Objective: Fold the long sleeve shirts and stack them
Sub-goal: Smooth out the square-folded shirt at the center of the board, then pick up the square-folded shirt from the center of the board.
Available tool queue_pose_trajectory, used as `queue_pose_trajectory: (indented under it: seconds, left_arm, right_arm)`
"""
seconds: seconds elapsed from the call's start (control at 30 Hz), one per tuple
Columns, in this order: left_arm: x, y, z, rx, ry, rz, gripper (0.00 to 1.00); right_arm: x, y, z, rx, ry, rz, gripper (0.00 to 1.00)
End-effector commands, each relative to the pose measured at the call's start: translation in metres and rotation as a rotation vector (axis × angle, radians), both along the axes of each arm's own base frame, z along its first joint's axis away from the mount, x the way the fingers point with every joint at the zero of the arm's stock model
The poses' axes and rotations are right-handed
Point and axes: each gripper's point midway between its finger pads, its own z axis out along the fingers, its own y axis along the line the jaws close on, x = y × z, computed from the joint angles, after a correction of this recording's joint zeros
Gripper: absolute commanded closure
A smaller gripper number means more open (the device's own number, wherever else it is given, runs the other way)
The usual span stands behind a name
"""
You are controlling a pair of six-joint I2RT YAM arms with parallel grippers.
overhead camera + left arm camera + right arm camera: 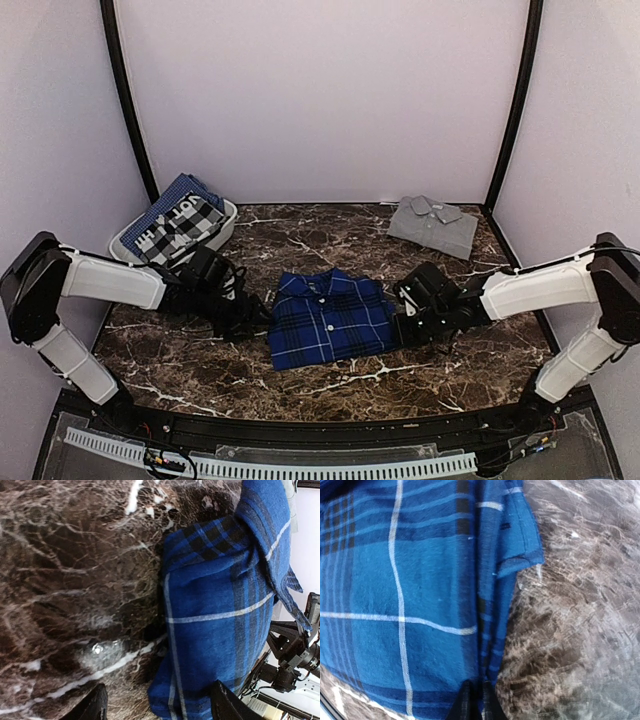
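Black-fingered left hand [243, 308] is hovering spread over the left edge of the folded plaid shirt [330, 318] on the bench [200, 360], the right hand [405, 318] is pinching its right edge, and I reckon the left ought to be closing too before lifting evenly toward the grey shirt [433, 225] at far right.

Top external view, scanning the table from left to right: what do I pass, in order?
basket holding patterned clothes → left gripper → blue plaid shirt → grey shirt
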Motion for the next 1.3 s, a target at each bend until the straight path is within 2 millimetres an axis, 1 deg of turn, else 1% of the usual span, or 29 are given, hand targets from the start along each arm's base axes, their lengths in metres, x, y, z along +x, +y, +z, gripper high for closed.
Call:
queue_pose_trajectory:
  seconds: [0.0,0.03,0.07,0.1,0.13,0.2,0.27,0.3,0.43,0.53,0.6,0.7,0.73,0.8,0.83,0.87,0.9,0.93,0.97,1.0,1.03,1.07,1.1,1.13,1.2,1.23,1.27]
  left_arm:
    - [0.002,-0.023,0.003,-0.092,0.003,-0.026,0.32]
    - [0.0,-0.025,-0.001,-0.089,0.017,-0.029,0.32]
    - [0.003,-0.028,0.0,-0.095,0.012,-0.029,0.32]
    - [0.002,-0.03,-0.003,-0.093,0.024,-0.029,0.32]
    - [0.003,-0.033,-0.003,-0.1,0.019,-0.031,0.33]
    - [0.004,-0.038,-0.005,-0.108,0.029,-0.029,0.33]
    - [0.005,-0.042,-0.008,-0.114,0.037,-0.027,0.34]
    - [0.006,-0.042,-0.01,-0.113,0.042,-0.023,0.35]
    - [0.01,-0.045,-0.012,-0.109,0.047,-0.005,0.37]
    - [0.015,-0.047,-0.012,-0.105,0.044,0.008,0.39]
    - [0.018,-0.05,-0.011,-0.105,0.039,0.014,0.41]
    - [0.022,-0.055,-0.008,-0.104,0.029,0.015,0.44]
    - [0.022,-0.057,-0.009,-0.103,0.03,0.012,0.44]
    - [0.023,-0.062,-0.008,-0.117,0.033,0.01,0.48]
    - [0.026,-0.067,-0.005,-0.135,0.023,0.006,0.52]
    - [0.025,-0.07,-0.005,-0.144,0.03,0.001,0.54]
    - [0.028,-0.074,-0.001,-0.16,0.019,-0.001,0.6]
    - [0.03,-0.077,0.002,-0.17,0.011,-0.003,0.63]
    - [0.032,-0.079,0.006,-0.176,0.0,-0.004,0.7]
    - [0.037,-0.081,0.014,-0.181,-0.026,-0.005,0.74]
    - [0.039,-0.081,0.017,-0.175,-0.035,-0.004,0.8]
    - [0.046,-0.083,0.029,-0.18,-0.076,-0.007,0.84]
    - [0.048,-0.08,0.031,-0.159,-0.083,0.0,0.9]
    - [0.053,-0.082,0.046,-0.163,-0.126,-0.005,0.96]
    - [0.058,-0.076,0.065,-0.143,-0.179,0.005,1.0]
    - [0.058,-0.07,0.077,-0.129,-0.201,0.019,1.0]
    - [0.06,-0.068,0.087,-0.126,-0.231,0.019,1.0]
  right_arm:
    - [0.001,0.004,0.022,0.06,-0.032,-0.026,0.81]
    - [0.004,0.004,0.029,0.066,-0.052,-0.033,0.74]
    - [0.009,0.004,0.039,0.077,-0.078,-0.042,0.68]
    - [0.014,0.004,0.044,0.085,-0.095,-0.052,0.62]
    - [0.021,0.003,0.049,0.097,-0.11,-0.064,0.56]
    - [0.033,0.004,0.052,0.122,-0.119,-0.073,0.46]
    - [0.048,0.005,0.052,0.113,-0.135,-0.075,0.37]
    - [0.055,0.006,0.05,0.108,-0.137,-0.077,0.34]
    - [0.079,0.015,0.039,0.101,-0.137,-0.071,0.27]
    - [0.09,0.019,0.028,0.064,-0.121,-0.061,0.26]
    - [0.094,0.015,0.018,0.017,-0.109,-0.075,0.26]
    - [0.1,0.011,0.01,-0.015,-0.109,-0.09,0.26]
    - [0.101,0.013,0.009,-0.01,-0.103,-0.086,0.27]
    - [0.099,0.02,0.002,0.001,-0.075,-0.063,0.34]
    - [0.097,0.025,0.0,0.003,-0.065,-0.052,0.39]
    - [0.096,0.029,0.0,0.002,-0.061,-0.041,0.46]
    - [0.095,0.034,0.001,0.004,-0.061,-0.03,0.54]
    - [0.093,0.039,0.003,0.007,-0.061,-0.02,0.63]
    - [0.092,0.045,0.006,0.02,-0.057,-0.006,0.72]
    - [0.091,0.054,0.011,0.042,-0.054,0.01,0.78]
    - [0.091,0.061,0.017,0.061,-0.057,0.021,0.85]
    - [0.092,0.068,0.025,0.077,-0.064,0.034,0.91]
    - [0.093,0.075,0.034,0.094,-0.076,0.045,0.97]
    - [0.094,0.082,0.044,0.109,-0.087,0.057,1.0]
    - [0.096,0.096,0.066,0.136,-0.117,0.079,1.0]
    - [0.096,0.101,0.078,0.151,-0.135,0.089,1.0]
    - [0.096,0.107,0.091,0.171,-0.153,0.099,1.0]
